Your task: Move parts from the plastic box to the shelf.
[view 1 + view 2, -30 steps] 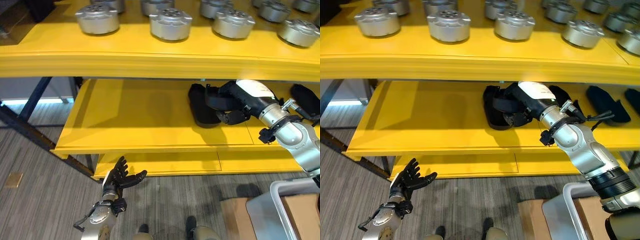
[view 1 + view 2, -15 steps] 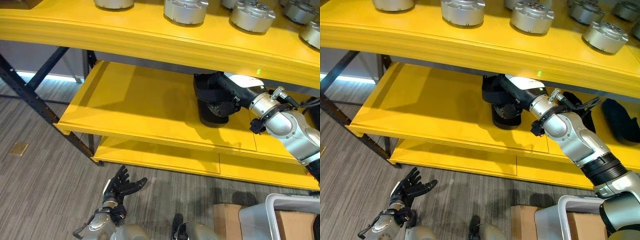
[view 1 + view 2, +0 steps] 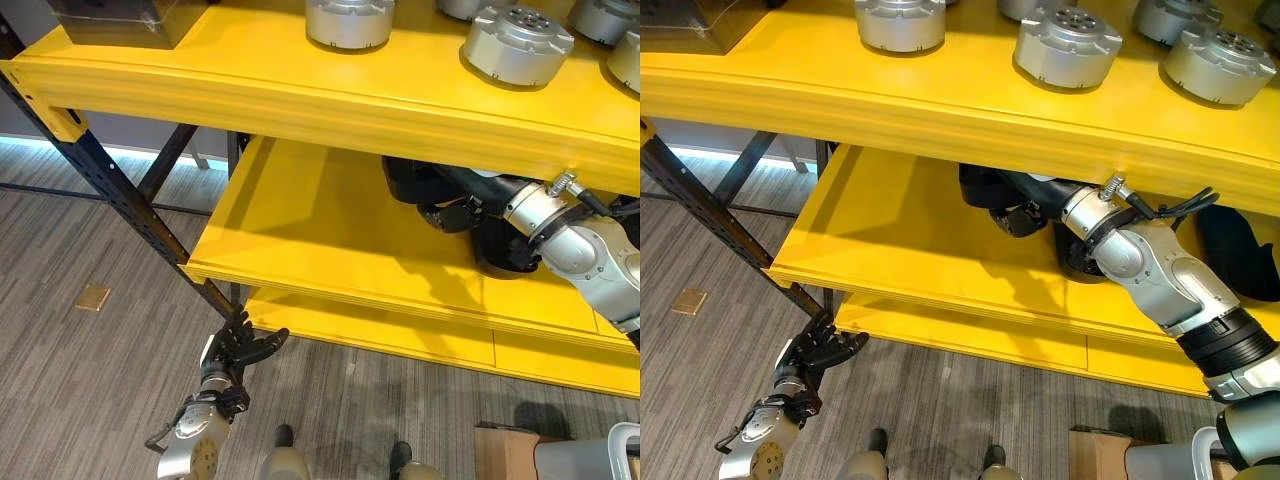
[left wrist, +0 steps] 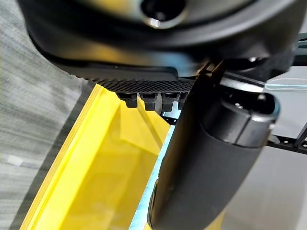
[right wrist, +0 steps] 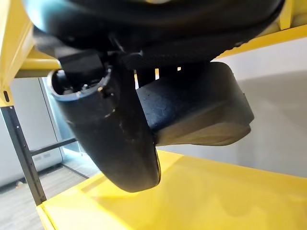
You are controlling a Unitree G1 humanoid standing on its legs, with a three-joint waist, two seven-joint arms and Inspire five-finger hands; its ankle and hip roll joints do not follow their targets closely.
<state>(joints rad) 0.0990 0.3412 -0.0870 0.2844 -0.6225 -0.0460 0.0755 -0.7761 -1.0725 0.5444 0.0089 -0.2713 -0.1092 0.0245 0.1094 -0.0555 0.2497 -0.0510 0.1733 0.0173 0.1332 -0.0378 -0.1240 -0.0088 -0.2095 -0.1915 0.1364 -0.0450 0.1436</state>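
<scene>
Placing step: right hand (image 3: 1015, 215) reaching deep over the middle shelf (image 3: 330, 235), fingers and thumb clamped on a black part (image 5: 201, 108) held just above the yellow surface; next, lowering and releasing it; left hand (image 3: 238, 348) hanging idle, fingers spread

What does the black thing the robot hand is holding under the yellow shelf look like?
The black part is a dark, matte, rounded chunk with a flatter underside, looking like rubber or plastic. The right robot hand has its thumb and fingers round it, holding it above the middle yellow shelf, tucked under the top shelf. It seems lifted clear of the surface. Much of it is hidden by the hand.
</scene>
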